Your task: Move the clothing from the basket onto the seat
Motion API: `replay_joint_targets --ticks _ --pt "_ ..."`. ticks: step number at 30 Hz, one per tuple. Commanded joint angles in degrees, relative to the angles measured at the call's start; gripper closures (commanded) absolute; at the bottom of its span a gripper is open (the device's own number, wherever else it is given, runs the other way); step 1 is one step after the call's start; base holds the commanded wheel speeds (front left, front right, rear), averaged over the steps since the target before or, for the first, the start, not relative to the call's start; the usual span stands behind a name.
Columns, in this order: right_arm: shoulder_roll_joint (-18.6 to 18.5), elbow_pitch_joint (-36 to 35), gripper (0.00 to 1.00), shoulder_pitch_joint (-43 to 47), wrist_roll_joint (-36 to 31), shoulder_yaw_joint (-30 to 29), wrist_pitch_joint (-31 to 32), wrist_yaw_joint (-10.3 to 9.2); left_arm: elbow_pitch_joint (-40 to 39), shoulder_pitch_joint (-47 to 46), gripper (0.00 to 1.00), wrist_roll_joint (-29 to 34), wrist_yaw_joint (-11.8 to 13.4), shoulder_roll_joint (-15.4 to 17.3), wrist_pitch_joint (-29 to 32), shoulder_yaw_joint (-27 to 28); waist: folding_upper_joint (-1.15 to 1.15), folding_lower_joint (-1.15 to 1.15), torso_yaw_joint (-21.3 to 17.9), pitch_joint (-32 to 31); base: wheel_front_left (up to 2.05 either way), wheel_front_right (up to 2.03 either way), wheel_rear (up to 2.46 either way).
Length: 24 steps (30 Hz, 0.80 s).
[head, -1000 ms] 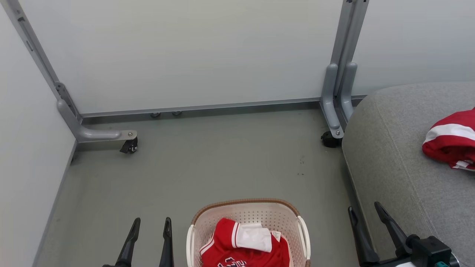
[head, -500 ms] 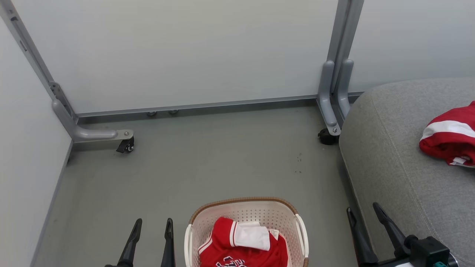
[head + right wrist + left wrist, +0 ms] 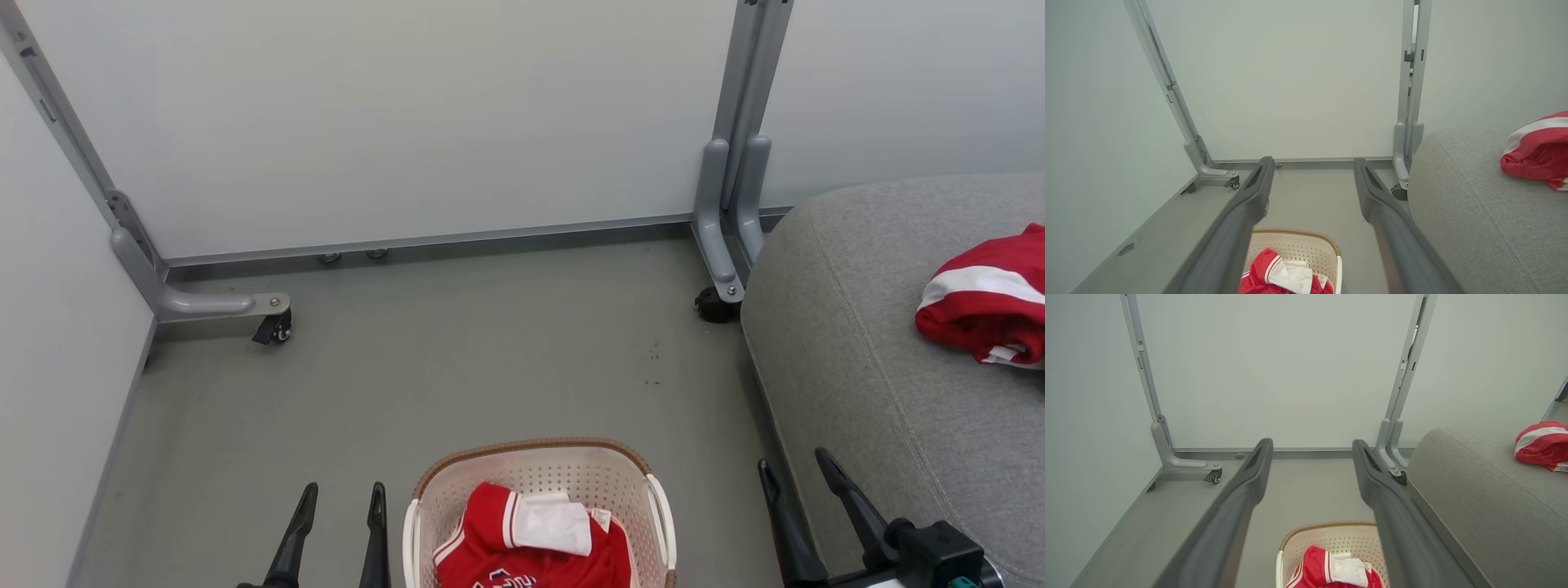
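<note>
Room: pale partition panels (image 3: pixel 449 122) on grey metal frames (image 3: pixel 739 163) with castors are set around a grey-green floor (image 3: pixel 449 351); everything is stood on that floor, and no tabletop is involved.
Seat (image 3: pixel 857 367): a large grey fabric cushion with a rounded corner and stitched seams is seen at the right. As the target, it is judged to be within easy reach of the right arm.
Basket (image 3: pixel 531 447): cream perforated plastic with a brown woven-look rim and white handles is stood on the floor near the cushion's edge, so that only a short carry is needed.
Garment on the seat (image 3: pixel 980 314): a red piece with a broad white stripe is laid crumpled on the cushion top, well apart from the basket. That half of the task is judged done.
Garment in the basket (image 3: pixel 522 555): a red jersey is bunched loosely inside, with white-striped trim, a white fold bearing a small label, and dark print partly cut off. Its raised folds are judged easy to pinch from above.
Left tool (image 3: pixel 344 490): its fingers are held apart with nothing between them, over the floor just left of the basket.
Right tool (image 3: pixel 792 459): its fingers are likewise spread and empty, between basket and seat.
</note>
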Motion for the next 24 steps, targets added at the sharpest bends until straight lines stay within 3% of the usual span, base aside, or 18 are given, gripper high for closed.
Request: replay_joint_targets --ticks 1,8,15,24 --pt "-0.01 -0.08 0.00 -0.12 0.18 0.04 -0.11 -0.10 0.21 -0.40 0.00 0.33 0.16 0.01 -0.01 -0.08 0.00 0.00 -0.15 0.14 0.00 0.00 0.00" --pt "0.09 -0.85 0.00 -0.81 0.26 -0.22 -0.10 -0.10 1.57 -1.46 0.00 1.25 0.28 0.02 -0.02 -0.87 0.00 0.00 -0.85 2.43 0.00 0.00 0.00" --pt "0.01 -0.98 0.00 -1.99 0.43 -0.51 -0.10 -0.10 5.24 -4.39 0.00 3.01 -1.46 0.03 -0.01 -3.91 0.00 0.00 -1.65 7.26 0.00 0.00 0.00" --pt "-0.93 -3.61 0.00 -11.65 0.00 -1.90 -0.11 -0.10 13.87 -21.28 0.00 7.14 -5.14 0.09 -0.01 -8.79 0.00 0.00 -1.37 26.31 0.00 0.00 0.00"
